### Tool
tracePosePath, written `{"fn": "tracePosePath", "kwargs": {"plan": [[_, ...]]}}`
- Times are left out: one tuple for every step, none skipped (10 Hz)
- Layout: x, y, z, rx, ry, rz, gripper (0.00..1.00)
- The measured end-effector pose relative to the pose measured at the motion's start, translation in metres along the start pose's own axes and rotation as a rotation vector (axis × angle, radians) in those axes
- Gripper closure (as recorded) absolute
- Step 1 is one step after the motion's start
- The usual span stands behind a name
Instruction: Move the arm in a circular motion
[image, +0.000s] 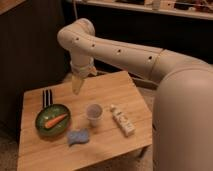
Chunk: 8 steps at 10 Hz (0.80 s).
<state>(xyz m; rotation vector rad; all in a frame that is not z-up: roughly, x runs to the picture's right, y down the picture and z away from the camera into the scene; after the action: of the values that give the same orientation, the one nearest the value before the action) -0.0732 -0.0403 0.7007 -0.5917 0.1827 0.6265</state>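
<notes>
You face a light wooden table (110, 90) on speckled floor (6, 152). A dark cabinet (30, 50) stands behind, under a pale counter (150, 7). The gripper (77, 85) hangs above the table's far-left part.

Cream arm (125, 52), hand (77, 86) above wooden table (116, 89), near green bowl (40, 117)

Warm, rather dim indoor light falls from above. The arm (120, 50) is brightest along its cream upper surface, with a mild sheen there, and its underside shades to tan. The gripper (77, 84), hanging over the rear left part of the table (117, 90), sits in that shade. The wooden top glows an even orange, while the background is nearly black. Shadows on the wood are soft and faint.
</notes>
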Motion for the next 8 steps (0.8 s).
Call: {"fn": "tracePosePath", "kwargs": {"plan": [[0.011, -0.02, 0.011, 0.002, 0.018, 0.039, 0.2], [0.036, -0.046, 0.024, 0.005, 0.046, 0.096, 0.2], [0.061, -0.064, 0.033, 0.008, 0.07, 0.149, 0.2], [0.08, -0.074, 0.039, 0.01, 0.089, 0.188, 0.2], [0.104, -0.082, 0.046, 0.012, 0.112, 0.232, 0.2], [0.14, -0.089, 0.055, 0.009, 0.149, 0.296, 0.2], [0.159, -0.093, 0.059, 0.009, 0.163, 0.331, 0.2], [0.182, -0.094, 0.064, 0.009, 0.18, 0.366, 0.2]]}}
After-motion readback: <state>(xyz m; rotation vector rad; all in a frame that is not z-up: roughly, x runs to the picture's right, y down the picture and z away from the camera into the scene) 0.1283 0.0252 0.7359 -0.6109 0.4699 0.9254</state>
